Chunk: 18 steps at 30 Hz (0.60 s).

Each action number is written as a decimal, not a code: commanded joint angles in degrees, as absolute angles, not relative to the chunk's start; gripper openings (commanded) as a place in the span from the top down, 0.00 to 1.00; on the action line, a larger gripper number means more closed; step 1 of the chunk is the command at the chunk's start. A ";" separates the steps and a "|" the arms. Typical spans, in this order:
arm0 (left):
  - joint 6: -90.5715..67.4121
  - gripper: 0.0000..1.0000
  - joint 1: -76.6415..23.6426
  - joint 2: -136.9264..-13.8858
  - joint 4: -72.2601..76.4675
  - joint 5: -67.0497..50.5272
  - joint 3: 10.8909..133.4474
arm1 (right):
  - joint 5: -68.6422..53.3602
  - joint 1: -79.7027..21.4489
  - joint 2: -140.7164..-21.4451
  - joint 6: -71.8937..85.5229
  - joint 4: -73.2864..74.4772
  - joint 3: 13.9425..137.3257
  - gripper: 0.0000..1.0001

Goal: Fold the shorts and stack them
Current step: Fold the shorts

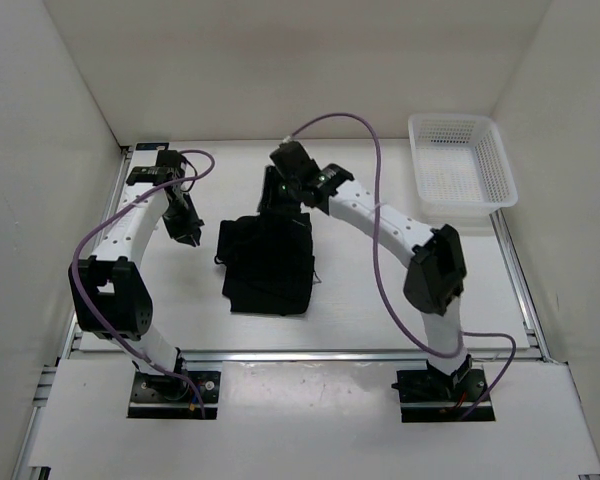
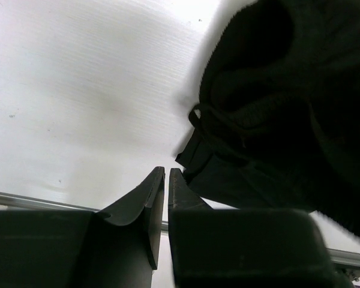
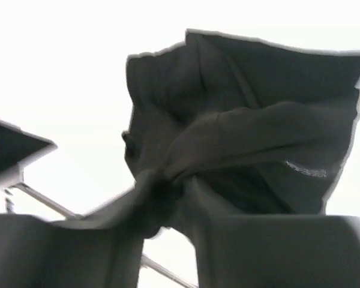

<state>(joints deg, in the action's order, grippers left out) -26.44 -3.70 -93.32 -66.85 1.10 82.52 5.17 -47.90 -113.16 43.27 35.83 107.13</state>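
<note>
- Left gripper (image 1: 191, 236): hangs over bare table (image 1: 360, 320), just left of the shorts and not touching them. In the left wrist view its fingers (image 2: 156, 198) are pressed flat together with nothing between them.
- Shorts (image 1: 268, 268): black, lying mid-table between the two arms as a partly folded, bunched pile. The near edge lies flat and the far edge is raised.
- Left wrist view: shorts (image 2: 282, 102) fill the right side, with the fabric rumpled in thick folds. A thin cord loop (image 2: 195, 117) shows at the left edge of the cloth.
- Right gripper (image 1: 278, 205): at the far edge of the shorts, with the arm reaching in from the right. In the right wrist view the gripper (image 3: 167, 207) is opening around a pinch of black fabric. The cloth gathers to a twisted point there and fans out above it.
- Right wrist view: shorts (image 3: 246, 114) spread wide beyond the pinch. There is a small pale mark (image 3: 306, 171) on the fabric, too blurred to read.
- White basket (image 1: 500, 170): in the far right corner of the table, well apart from the shorts.
</note>
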 commanded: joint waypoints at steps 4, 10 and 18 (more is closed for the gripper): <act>-25.40 0.75 -3.08 -89.74 -66.62 0.70 81.56 | -6.50 -42.02 -124.19 38.16 33.41 123.49 0.28; -23.74 0.66 -3.60 -88.59 -63.46 -4.29 82.87 | -0.80 -41.49 -112.79 34.55 28.74 110.69 0.28; -23.55 0.51 -13.00 -101.23 -62.75 -2.90 93.06 | 5.44 -38.77 -96.26 33.13 28.74 84.52 0.28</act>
<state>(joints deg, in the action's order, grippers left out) -23.88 -11.11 -96.49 -64.77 -2.35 89.10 2.13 -40.45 -101.93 34.96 29.74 91.57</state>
